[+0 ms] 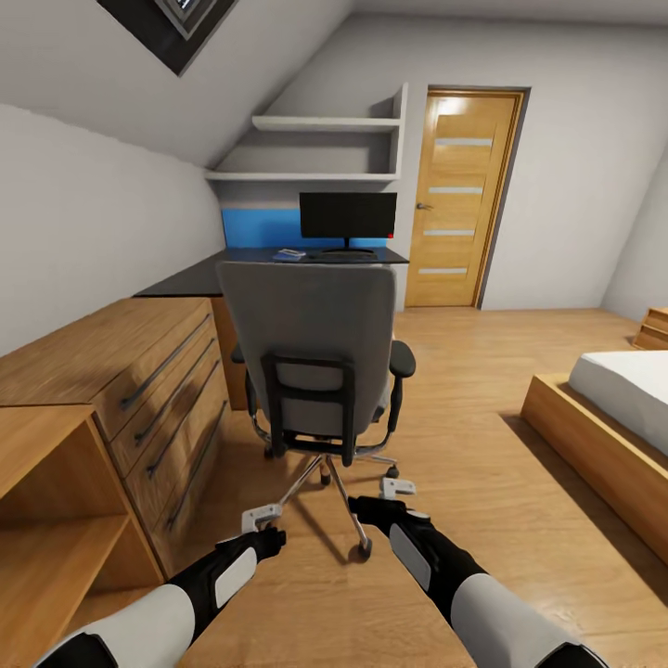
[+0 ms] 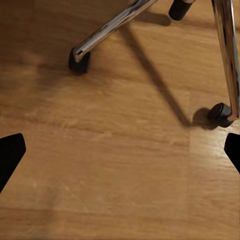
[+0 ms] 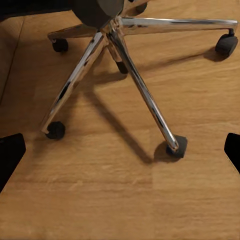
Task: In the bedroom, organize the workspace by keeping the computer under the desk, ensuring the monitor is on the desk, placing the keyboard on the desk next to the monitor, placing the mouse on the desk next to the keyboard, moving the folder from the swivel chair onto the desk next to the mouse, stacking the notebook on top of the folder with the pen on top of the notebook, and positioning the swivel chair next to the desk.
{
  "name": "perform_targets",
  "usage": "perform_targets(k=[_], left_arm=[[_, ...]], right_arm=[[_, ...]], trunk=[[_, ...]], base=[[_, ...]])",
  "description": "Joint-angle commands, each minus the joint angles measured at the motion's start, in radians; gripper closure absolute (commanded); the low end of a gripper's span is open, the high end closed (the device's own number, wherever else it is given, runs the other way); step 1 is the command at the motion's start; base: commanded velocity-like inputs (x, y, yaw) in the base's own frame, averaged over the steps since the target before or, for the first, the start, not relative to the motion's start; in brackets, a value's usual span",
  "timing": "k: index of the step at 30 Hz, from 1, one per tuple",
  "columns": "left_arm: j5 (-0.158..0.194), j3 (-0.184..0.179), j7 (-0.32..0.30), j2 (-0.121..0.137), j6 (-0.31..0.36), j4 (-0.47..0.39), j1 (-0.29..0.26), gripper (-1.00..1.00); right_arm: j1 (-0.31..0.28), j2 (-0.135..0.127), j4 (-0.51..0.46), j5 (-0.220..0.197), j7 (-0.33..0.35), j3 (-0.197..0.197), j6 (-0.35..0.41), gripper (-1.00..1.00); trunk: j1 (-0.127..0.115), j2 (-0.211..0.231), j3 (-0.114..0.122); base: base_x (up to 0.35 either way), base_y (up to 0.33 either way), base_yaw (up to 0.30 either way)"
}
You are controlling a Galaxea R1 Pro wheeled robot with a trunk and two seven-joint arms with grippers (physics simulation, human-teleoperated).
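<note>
Swivel chair [image 1: 315, 353] ahead, left pincer [image 1: 263, 516] and right pincer [image 1: 397, 487] wide, empty

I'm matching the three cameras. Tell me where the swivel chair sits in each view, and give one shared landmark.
Head view: swivel chair at centre, its back toward the camera, between the robot and the desk.
Left wrist view: two chrome legs with casters.
Right wrist view: the chrome star base.
Shared landmark: the chair's chrome legs on the wood floor.

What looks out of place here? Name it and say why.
The swivel chair stands out on the open floor with its back to the robot, apart from the desk rather than drawn up beside it. On the desk, the monitor stands upright with a small blue item beside it. Nothing looks spilled or damaged.
</note>
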Motion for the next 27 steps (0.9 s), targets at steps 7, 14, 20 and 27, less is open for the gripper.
perform_targets(k=[7,14,20,27], left_arm=[[0.008,-0.007,0.008,0.001,0.002,-0.003,-0.001,-1.00],[0.008,-0.007,0.008,0.003,-0.031,-0.004,-0.001,-1.00],[0.008,-0.008,0.008,0.002,-0.055,-0.004,-0.001,-1.00],[0.008,-0.009,0.007,0.003,-0.059,-0.004,-0.001,-1.00]], right_arm=[[-0.001,0.002,-0.005,-0.006,-0.006,0.010,0.000,-1.00],[-0.001,-0.001,-0.004,-0.004,-0.006,0.009,0.000,-1.00],[-0.001,0.000,-0.005,-0.003,-0.006,0.009,-0.003,-1.00],[0.000,-0.001,-0.005,-0.002,-0.007,0.010,-0.039,-1.00]], trunk=[[0.027,-0.050,-0.023],[0.047,-0.086,-0.046],[0.050,-0.087,-0.070],[0.051,-0.087,-0.077]], base=[[0.000,0.000,0.000],[0.000,0.000,0.000],[0.000,0.000,0.000],[0.000,0.000,0.000]])
